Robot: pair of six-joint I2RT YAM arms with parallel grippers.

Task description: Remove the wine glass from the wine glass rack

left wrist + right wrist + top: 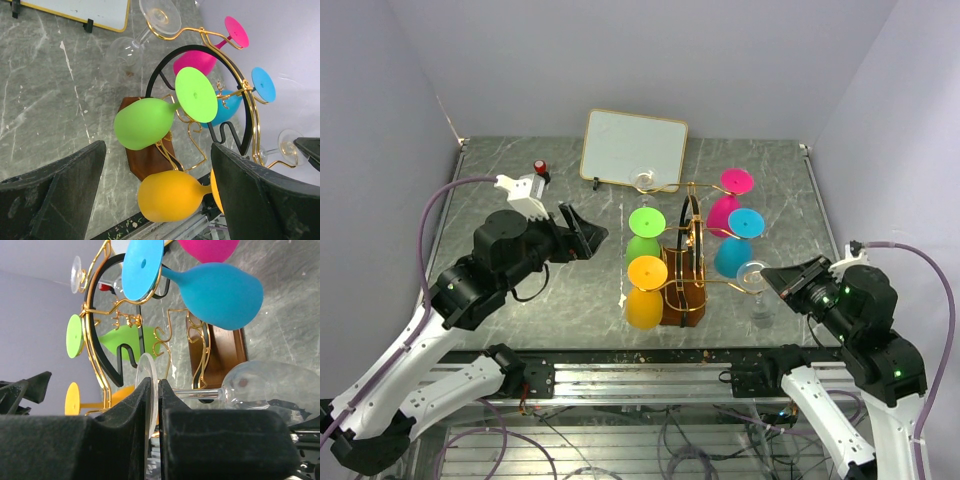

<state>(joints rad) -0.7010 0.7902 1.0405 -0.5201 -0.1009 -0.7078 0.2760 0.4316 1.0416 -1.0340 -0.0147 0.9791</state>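
- Right gripper (154, 390) clamps the clear glass (260, 385) by its foot, right of the rack (225, 355).
- Left gripper (157, 152) gapes, left of the rack.
- Glass seems light, slippery and fragile; hold the foot gently.

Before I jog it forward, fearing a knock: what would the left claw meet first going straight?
Probably the green wine glass on the wine glass rack, centred ahead of the open left claw; depth is unclear.
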